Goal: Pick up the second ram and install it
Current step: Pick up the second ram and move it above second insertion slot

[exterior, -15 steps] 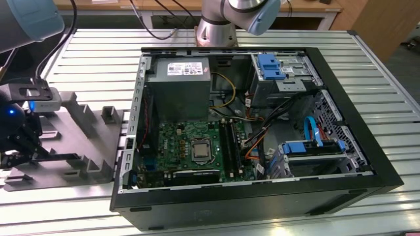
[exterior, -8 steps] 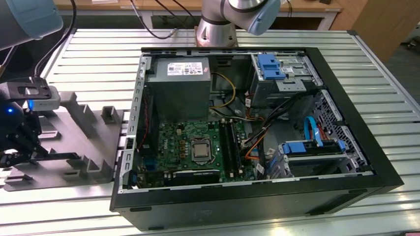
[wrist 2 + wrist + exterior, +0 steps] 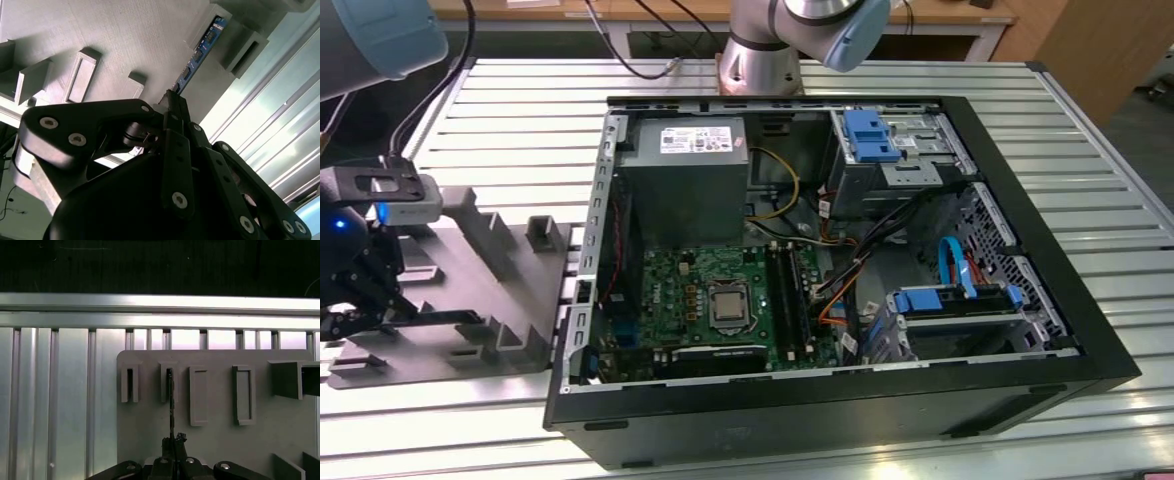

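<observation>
The second ram (image 3: 202,48) is a thin blue-green board with small black chips. It stands on edge in a slot of the grey holder plate (image 3: 215,440) and appears edge-on as a dark line (image 3: 171,400) in the first wrist view. My gripper (image 3: 172,102) is shut on the near end of the stick, one black finger on each side (image 3: 173,442). In the exterior view the gripper (image 3: 350,315) hangs over the holder plate (image 3: 467,300) at the exterior view's far left, beside the open computer case.
The open computer case (image 3: 1014,370) lies on the slatted metal table (image 3: 520,120), with the green motherboard (image 3: 720,300), black memory slots (image 3: 785,290), power supply (image 3: 683,180) and drive cages inside. Raised grey blocks (image 3: 480,225) stand on the holder plate. The arm's base (image 3: 761,60) is behind the case.
</observation>
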Robot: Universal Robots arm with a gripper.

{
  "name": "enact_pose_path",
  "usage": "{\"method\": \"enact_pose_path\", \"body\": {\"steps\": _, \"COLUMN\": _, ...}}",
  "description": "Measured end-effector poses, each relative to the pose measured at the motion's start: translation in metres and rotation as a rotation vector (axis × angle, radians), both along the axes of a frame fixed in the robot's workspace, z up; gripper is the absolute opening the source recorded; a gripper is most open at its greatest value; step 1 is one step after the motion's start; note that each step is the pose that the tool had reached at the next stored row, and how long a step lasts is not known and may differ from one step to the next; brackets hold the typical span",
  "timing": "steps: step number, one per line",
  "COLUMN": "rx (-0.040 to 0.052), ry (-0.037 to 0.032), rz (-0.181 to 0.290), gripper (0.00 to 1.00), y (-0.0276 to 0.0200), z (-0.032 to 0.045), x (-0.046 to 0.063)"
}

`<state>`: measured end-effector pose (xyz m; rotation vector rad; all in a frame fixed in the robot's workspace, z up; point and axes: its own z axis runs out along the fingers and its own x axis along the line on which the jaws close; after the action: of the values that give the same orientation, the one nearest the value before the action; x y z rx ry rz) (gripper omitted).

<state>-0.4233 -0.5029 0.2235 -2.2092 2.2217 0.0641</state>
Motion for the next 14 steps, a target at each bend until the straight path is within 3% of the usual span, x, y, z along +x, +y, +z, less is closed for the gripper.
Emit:
{"method": "enact_pose_path", "body": {"steps": 6, "rx": 0.0015, "ry": -0.0005, "rz": 0.000, "gripper": 0.11, "y": 0.0001, "z": 0.0171, "x": 0.000}}
{"method": "enact_pose_path", "body": {"steps": 14, "rx": 0.0033, "ry": -0.0007, "rz": 0.000, "gripper": 0.11, "y": 0.0001, "z": 0.0483, "x": 0.000}}
